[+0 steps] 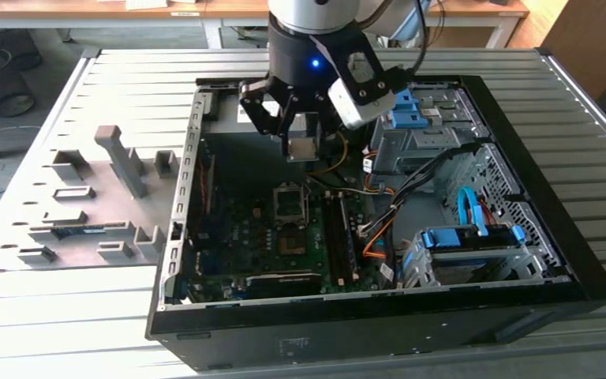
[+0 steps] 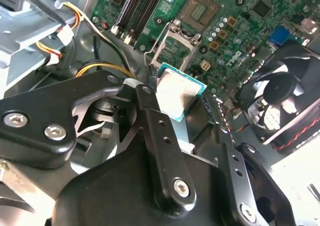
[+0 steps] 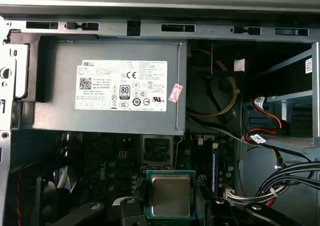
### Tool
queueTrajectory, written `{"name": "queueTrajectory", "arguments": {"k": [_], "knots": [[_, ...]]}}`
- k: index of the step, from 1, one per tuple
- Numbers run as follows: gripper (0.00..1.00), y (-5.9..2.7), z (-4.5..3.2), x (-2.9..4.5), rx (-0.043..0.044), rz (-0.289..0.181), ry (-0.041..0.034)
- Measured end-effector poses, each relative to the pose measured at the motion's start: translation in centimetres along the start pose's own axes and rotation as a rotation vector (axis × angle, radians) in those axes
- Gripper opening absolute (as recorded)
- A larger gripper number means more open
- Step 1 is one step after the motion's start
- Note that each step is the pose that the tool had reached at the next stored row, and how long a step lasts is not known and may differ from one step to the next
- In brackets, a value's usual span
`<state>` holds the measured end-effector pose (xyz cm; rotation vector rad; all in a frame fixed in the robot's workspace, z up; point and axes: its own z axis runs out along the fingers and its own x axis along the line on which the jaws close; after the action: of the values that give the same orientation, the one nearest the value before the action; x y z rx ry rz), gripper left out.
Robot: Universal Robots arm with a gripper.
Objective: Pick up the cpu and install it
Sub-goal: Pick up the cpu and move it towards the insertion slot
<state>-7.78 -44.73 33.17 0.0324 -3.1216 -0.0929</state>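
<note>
Gripper [image 1: 301, 140] hangs over the open computer case [image 1: 514, 150], which lies on a slatted metal table [image 1: 72, 87]. Its two black fingers are pressed onto the cpu [image 1: 303, 148] from either side. The cpu is clear of the motherboard [image 1: 266, 241], its grey face turned toward the camera. The metal-framed socket [image 1: 290, 203] lies below it on the board, nearer the camera, with its frame open.

In the second wrist view, the gripper [image 2: 179, 99] has the cpu [image 2: 179, 91] between its fingers [image 2: 156, 123], which touch two opposite edges. The pale metal face and green rim show between them. The socket [image 2: 175, 48] lies just beyond the cpu on the green board, apart from it, and a black fan [image 2: 280, 98] sits off to one side.

In the first wrist view, the cpu [image 3: 170, 196] sits squarely in the gripper [image 3: 170, 212], silver face toward the camera, with black finger parts on both sides. Farther off, a big grey box [image 3: 107, 45] with a white label stands against the case wall.
</note>
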Motion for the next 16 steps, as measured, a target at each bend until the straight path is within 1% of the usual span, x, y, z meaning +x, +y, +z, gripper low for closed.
{"name": "queueTrajectory", "arguments": {"k": [3, 7, 16], "knots": [[0.47, -0.23, 0.41, 0.11, -0.0001, 0.000, -0.0001], [0.47, -0.33, 0.82, 0.14, 0.0000, 0.000, -0.0001], [0.47, -0.42, 1.49, 0.13, -0.0001, 0.000, -0.0001]]}}
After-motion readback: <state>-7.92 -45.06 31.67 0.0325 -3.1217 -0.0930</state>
